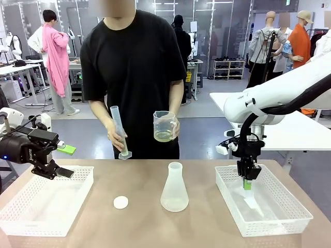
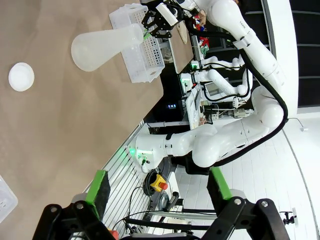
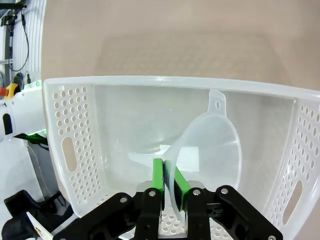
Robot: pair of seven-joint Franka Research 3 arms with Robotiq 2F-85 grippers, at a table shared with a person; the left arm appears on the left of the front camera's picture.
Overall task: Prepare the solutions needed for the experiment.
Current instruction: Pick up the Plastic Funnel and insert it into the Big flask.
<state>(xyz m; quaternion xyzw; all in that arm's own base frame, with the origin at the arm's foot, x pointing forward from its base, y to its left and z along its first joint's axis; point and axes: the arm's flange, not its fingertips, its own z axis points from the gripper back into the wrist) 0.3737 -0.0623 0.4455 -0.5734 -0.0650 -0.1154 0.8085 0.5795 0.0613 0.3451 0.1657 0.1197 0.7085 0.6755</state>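
A frosted conical flask [image 1: 174, 188] [image 2: 107, 45] stands upright mid-table; I see no liquid in it. The person at the far side holds a tall graduated cylinder [image 1: 120, 132] in one hand. In the other hand is a clear handled beaker [image 1: 164, 126] with pale yellow-green liquid. My right gripper [image 1: 248, 179] [image 3: 169, 180] reaches down into the right white basket [image 1: 289, 206] [image 3: 160, 81]. It is shut on the rim of a translucent funnel [image 3: 207, 150] [image 1: 249, 195]. My left gripper [image 1: 60, 160] [image 2: 159, 187] hangs open and empty over the left white basket [image 1: 31, 219].
A small white round cap [image 1: 120, 202] [image 2: 21, 76] lies on the brown table left of the flask. The person stands close to the far edge. Other tables and people are farther back.
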